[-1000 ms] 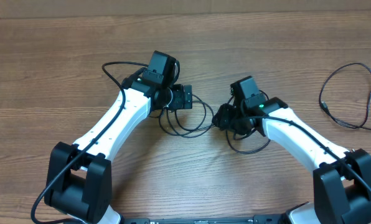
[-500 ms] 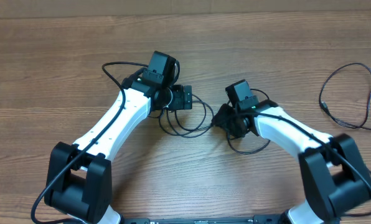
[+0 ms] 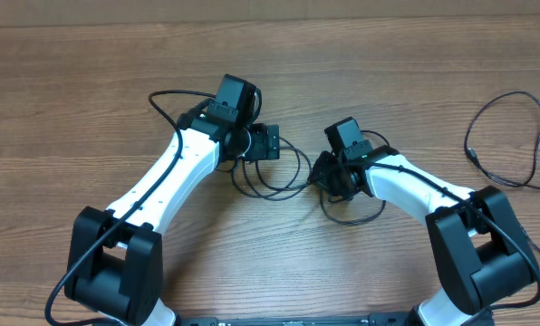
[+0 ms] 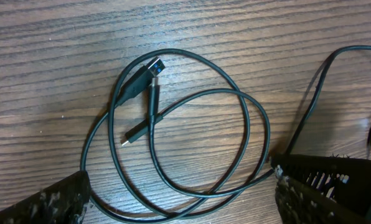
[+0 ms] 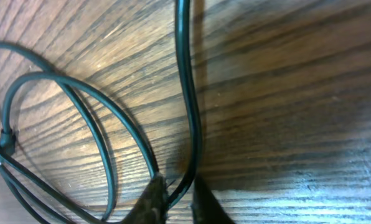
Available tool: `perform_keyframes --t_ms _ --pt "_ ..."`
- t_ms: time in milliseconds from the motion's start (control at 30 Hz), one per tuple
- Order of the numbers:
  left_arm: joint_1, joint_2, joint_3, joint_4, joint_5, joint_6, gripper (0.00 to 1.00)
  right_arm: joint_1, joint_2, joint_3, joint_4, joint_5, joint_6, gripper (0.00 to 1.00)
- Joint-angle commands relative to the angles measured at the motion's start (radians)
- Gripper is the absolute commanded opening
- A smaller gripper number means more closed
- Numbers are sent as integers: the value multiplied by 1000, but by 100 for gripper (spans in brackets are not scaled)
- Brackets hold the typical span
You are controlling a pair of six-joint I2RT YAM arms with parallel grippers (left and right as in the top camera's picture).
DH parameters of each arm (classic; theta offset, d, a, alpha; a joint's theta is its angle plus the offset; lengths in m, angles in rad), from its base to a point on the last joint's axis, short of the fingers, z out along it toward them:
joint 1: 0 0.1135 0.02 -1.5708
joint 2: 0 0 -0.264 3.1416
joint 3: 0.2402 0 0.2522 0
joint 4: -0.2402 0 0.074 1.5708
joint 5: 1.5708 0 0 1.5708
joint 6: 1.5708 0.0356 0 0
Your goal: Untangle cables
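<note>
The right gripper (image 5: 178, 194) has its jaws pressed onto a strand (image 5: 188, 93), pinching the cord at the 3 o'clock side of the coil (image 4: 249, 124). The left gripper (image 4: 179, 177) hangs spread wide over the coil's 11 o'clock edge and holds nothing. The plug (image 4: 145, 73) lies inside the loops. The coil sits mid-way on the table (image 3: 71, 91) between both arms, and a second cable (image 3: 470, 152) lies well apart at 3 o'clock.

I judge the step to be a first grip taken, with the loops not yet drawn apart. The next move calls for a slow pull toward 3 o'clock, watching that no loop cinches.

A second ago the right jaws stood half apart. They have now closed, and that arm has lowered toward the table. The left arm is unchanged.
</note>
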Motion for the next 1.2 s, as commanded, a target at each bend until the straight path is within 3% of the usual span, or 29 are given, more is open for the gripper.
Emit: perform_keyframes --t_ms 0,467,700,900,1167 --pt "-2 2 2 -3 -2 -26 94 6 7 -5 6 5 3 4" --pt "-2 2 2 -3 -2 -26 94 2 -11 -4 48 6 -5 4" --pt "-2 2 2 -3 -2 -26 95 -45 -151 61 9 10 -167 4" --pt "-2 2 2 -3 -2 -25 95 -142 -268 172 -97 13 -256 4" --pt "-2 2 2 -3 -2 -25 95 -397 -394 306 -175 36 -344 4"
